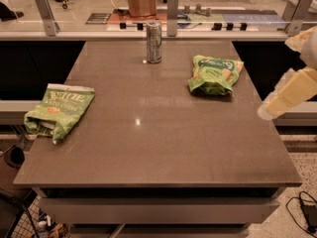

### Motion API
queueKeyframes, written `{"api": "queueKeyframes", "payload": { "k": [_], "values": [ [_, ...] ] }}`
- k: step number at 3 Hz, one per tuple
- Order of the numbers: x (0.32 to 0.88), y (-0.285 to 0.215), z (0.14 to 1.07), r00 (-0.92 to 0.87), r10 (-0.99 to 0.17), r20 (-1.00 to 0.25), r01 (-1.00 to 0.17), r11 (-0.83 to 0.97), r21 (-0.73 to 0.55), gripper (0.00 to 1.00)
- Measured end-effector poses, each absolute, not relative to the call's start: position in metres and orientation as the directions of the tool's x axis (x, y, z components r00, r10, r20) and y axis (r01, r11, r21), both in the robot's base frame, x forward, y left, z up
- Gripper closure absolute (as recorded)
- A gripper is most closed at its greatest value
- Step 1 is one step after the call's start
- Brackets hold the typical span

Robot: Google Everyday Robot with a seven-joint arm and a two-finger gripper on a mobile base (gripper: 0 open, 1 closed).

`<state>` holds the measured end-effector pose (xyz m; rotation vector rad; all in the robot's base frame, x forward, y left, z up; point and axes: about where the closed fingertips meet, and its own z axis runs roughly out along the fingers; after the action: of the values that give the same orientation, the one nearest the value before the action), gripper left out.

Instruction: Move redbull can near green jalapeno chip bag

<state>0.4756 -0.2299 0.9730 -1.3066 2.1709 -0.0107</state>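
Note:
The redbull can (154, 42) stands upright at the far middle of the brown table (158, 148). The green jalapeno chip bag (59, 109) lies flat at the table's left edge, with white lettering on its upper part. My gripper (270, 110) is at the end of the cream arm at the right edge of the view, beside the table's right side. It is far from both the can and the bag and holds nothing that I can see.
A puffier green chip bag (215, 74) lies at the far right of the table. A glass partition with metal posts (172, 6) runs behind the table. Cables (304, 209) lie on the floor at the lower right.

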Motion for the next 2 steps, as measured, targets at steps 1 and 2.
{"api": "queueKeyframes", "payload": {
  "k": [1,2],
  "values": [
    [0.498,-0.232,0.984,-0.361,-0.739,-0.569,-0.706,0.615,-0.35,0.0],
    [0.53,-0.225,0.995,-0.334,-0.69,-0.643,-0.645,0.664,-0.378,0.0]
  ]
}}
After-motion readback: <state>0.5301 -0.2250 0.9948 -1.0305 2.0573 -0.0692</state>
